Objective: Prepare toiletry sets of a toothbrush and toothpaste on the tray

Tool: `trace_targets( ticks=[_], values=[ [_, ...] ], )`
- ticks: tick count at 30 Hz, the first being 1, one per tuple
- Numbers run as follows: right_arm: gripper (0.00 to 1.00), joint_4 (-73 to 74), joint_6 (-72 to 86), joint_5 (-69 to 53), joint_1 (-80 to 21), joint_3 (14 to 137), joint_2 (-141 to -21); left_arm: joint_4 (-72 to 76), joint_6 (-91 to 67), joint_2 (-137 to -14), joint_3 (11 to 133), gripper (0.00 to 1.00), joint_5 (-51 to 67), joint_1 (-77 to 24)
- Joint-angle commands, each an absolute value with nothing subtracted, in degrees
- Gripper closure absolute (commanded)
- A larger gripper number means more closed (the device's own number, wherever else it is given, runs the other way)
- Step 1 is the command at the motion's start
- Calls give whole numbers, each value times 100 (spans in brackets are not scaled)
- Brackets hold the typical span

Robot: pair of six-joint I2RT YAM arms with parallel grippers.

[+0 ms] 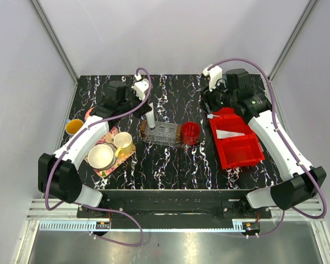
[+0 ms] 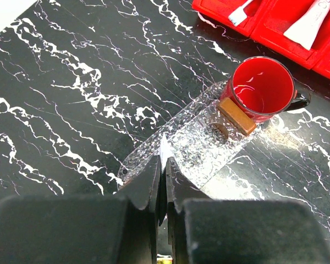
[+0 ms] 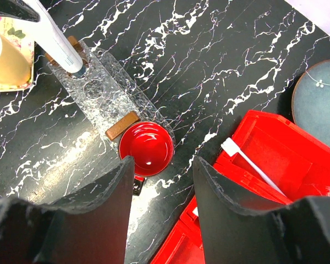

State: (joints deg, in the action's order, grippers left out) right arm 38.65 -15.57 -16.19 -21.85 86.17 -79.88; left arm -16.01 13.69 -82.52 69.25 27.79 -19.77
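Centre frame, left gripper point(image 2: 164, 162) pinches the toothpaste point(image 3: 63, 44) over the tray point(image 1: 165, 135). Looks light, squashy: hold its crimp. The right gripper point(image 3: 162, 165) gapes empty.

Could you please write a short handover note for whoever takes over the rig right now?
Left gripper: shut on one toothpaste tube, held cap-down over one end of the tray.
Right gripper: open, empty, near the red bin.
Toothbrush and the second tube lie in the red bin.
Done: nothing released in the tray yet.
Left: set the tube down, bring the toothbrush over.
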Motion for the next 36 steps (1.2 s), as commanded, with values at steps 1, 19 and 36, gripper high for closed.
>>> trace_targets(
  ticks=[1, 19, 36],
  values=[
    [48, 3630, -1512, -1731, -2127, 8631, -7787, -1090, 1380, -7963, 6820, 100, 2795, -1934],
    [48, 3630, -1520, -1740, -2083, 8622, -7796, -949, 1406, -8095, 6741, 100, 2830, -1907],
    [48, 3630, -1521, -1740, -2057, 8613, -7796, -870, 1485, -8226, 6601, 100, 2900, -1907]
  ],
)
